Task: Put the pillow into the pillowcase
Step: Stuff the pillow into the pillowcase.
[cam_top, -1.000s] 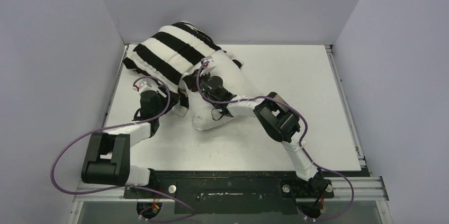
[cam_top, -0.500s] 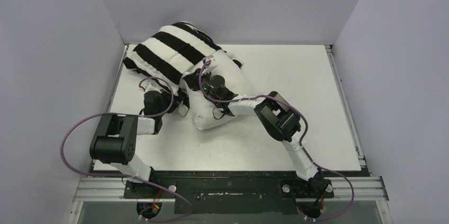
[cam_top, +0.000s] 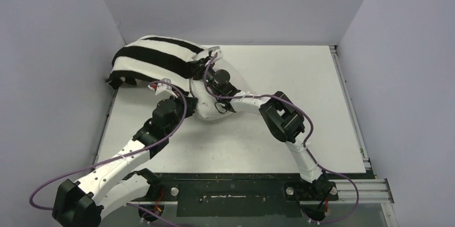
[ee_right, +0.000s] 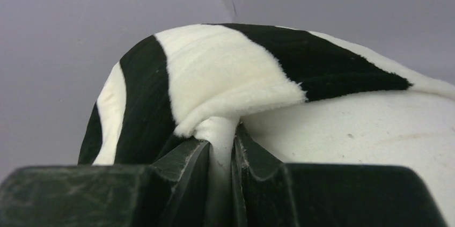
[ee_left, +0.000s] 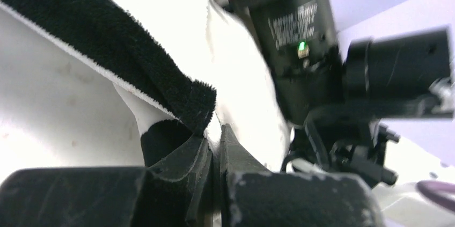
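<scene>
1. Pillow (cam_top: 205, 110): lies at the far left of the table (cam_top: 300, 77), with its long axis slanting from the far-left corner toward the centre. Only the near end shows bare.
2. Pillowcase (cam_top: 150, 58): covers the far part of the pillow, with its mouth across the pillow's middle.
3. Left gripper (ee_left: 214, 133): pressed together on the striped hem at the near side of the mouth.
4. Right gripper (ee_right: 221, 144): pinches a fold of white cloth at the far side of the mouth, seemingly the hem's inner face, with bare pillow just beside it.
5. Deciding relation: the uncovered end lies nearward and rightward of both grippers, along the long axis, so the next move probably calls for drawing the mouth that way.
6. Neither arm clearly nearer — both already at the hem, on opposite sides of the pillow.
</scene>
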### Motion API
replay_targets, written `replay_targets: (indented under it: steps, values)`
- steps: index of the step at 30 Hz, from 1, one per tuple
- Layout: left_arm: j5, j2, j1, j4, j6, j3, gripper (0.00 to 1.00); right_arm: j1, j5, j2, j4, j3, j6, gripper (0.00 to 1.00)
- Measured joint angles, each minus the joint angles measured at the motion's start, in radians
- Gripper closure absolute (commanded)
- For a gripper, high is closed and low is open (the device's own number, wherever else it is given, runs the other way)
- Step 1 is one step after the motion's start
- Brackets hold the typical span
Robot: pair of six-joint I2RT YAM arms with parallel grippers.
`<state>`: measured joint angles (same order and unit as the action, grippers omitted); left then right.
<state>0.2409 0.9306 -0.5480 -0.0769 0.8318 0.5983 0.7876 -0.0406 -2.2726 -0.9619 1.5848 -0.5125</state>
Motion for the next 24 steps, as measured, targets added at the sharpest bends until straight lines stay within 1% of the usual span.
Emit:
replay_targets:
  steps: [1, 2, 5, 8, 9, 10, 12, 14, 15, 16, 19, 20, 21, 24]
  values:
    - [0.064, -0.016, -0.045, 0.009, 0.006, -0.024, 1.00, 0.006, 0.001, -0.004, 0.008, 0.003, 0.000, 1.00]
    - [0.089, -0.022, -0.082, 0.015, 0.009, -0.035, 1.00, 0.014, 0.002, -0.009, 0.012, 0.004, 0.002, 1.00]
    - [0.202, -0.040, -0.178, 0.000, 0.056, -0.141, 1.00, 0.046, -0.004, -0.035, 0.023, 0.005, 0.007, 1.00]
    - [0.251, -0.042, -0.218, -0.002, 0.105, -0.241, 1.00, 0.084, -0.029, -0.067, 0.027, -0.007, 0.032, 1.00]
    - [0.255, -0.045, -0.224, 0.010, 0.113, -0.256, 0.98, 0.094, -0.036, -0.068, 0.021, -0.026, 0.040, 1.00]
    - [0.257, -0.050, -0.231, 0.034, 0.122, -0.266, 0.92, 0.106, -0.043, -0.067, 0.001, -0.054, 0.051, 0.92]
    - [0.262, -0.068, -0.245, 0.089, 0.130, -0.264, 0.85, 0.123, -0.058, -0.039, -0.048, -0.143, 0.068, 0.70]
    - [0.256, -0.087, -0.257, 0.143, 0.126, -0.243, 0.75, 0.127, -0.073, 0.008, -0.061, -0.216, 0.074, 0.48]
    - [0.249, -0.095, -0.267, 0.174, 0.119, -0.220, 0.69, 0.122, -0.091, 0.056, -0.055, -0.277, 0.077, 0.38]
    - [0.236, -0.103, -0.277, 0.200, 0.108, -0.188, 0.62, 0.115, -0.112, 0.103, -0.040, -0.323, 0.076, 0.32]
    - [0.223, -0.118, -0.294, 0.272, 0.074, -0.062, 0.55, 0.079, -0.172, 0.253, 0.026, -0.420, 0.060, 0.14]
    - [0.224, -0.119, -0.294, 0.298, 0.061, -0.006, 0.54, 0.055, -0.206, 0.309, 0.050, -0.449, 0.050, 0.10]
    - [0.229, -0.119, -0.294, 0.320, 0.040, 0.058, 0.53, 0.024, -0.238, 0.363, 0.075, -0.475, 0.041, 0.07]
    - [0.258, -0.109, -0.291, 0.346, -0.032, 0.193, 0.50, -0.085, -0.337, 0.481, 0.176, -0.497, 0.029, 0.04]
